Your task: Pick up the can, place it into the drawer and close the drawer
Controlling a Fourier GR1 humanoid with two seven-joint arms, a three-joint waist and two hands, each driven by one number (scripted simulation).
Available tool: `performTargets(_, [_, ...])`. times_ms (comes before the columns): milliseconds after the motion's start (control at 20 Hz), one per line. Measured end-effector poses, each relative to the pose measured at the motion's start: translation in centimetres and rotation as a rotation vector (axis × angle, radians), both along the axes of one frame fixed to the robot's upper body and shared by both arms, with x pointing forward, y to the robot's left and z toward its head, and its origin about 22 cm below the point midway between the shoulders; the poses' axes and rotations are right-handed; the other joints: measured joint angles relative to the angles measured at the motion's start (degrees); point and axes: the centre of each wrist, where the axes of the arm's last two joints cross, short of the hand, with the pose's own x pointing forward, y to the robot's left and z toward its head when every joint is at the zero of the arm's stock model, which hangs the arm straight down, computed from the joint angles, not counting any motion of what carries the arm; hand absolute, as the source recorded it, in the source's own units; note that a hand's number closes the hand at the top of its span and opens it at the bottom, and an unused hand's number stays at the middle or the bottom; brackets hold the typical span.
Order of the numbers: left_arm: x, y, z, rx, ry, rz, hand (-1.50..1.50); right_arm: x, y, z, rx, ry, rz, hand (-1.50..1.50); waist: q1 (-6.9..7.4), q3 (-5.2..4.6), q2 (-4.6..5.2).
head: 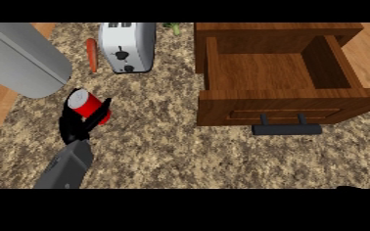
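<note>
A red can (85, 103) with a silver top stands tilted on the speckled counter, left of centre. My left hand (75, 126) comes up from the lower left, its thumb and fingers curled round the can's lower side. The wooden drawer (217, 73) stands pulled open at the right, its inside bare, and its dark handle (287, 129) faces me. The can is well to the left of the drawer. Only a dark sliver of my right hand (351, 188) shows at the lower right edge.
A silver toaster (128, 46) stands at the back, with an orange carrot (92, 55) lying just left of it. A large grey cylinder (29, 58) fills the upper left corner. A green vegetable (175, 28) peeks out at the top beside the drawer cabinet.
</note>
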Motion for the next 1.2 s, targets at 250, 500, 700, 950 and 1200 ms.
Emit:
performTargets(250, [0.5, 0.2, 0.1, -0.008, -0.053, -0.041, 1.50, 0.0, 0.1, 0.1, -0.001, -0.006, 0.005, -1.50, -0.24, -0.04, 0.11])
performTargets(500, [1.9, -0.8, 0.9, -0.012, -0.083, -0.131, 1.50, 0.5, 0.5, -0.2, -0.007, -0.011, -0.003, -1.50, -0.26, -0.03, 0.12])
performTargets(700, [2.9, -4.0, 1.1, -0.014, -0.096, -0.377, 1.50, 0.7, 0.3, -0.2, -0.018, -0.013, -0.004, -1.50, -0.60, -0.01, 0.14])
performTargets(950, [3.8, -6.8, 1.5, -0.038, -0.133, -0.563, 1.50, 0.7, 0.3, -0.2, -0.024, -0.014, -0.014, -1.50, -0.22, 0.01, 0.02])
performTargets(1200, [5.7, -9.5, 3.6, -0.042, -0.161, -0.670, 1.50, 0.1, 0.1, 0.3, -0.030, -0.020, -0.034, -1.50, 0.39, 0.05, -0.27])
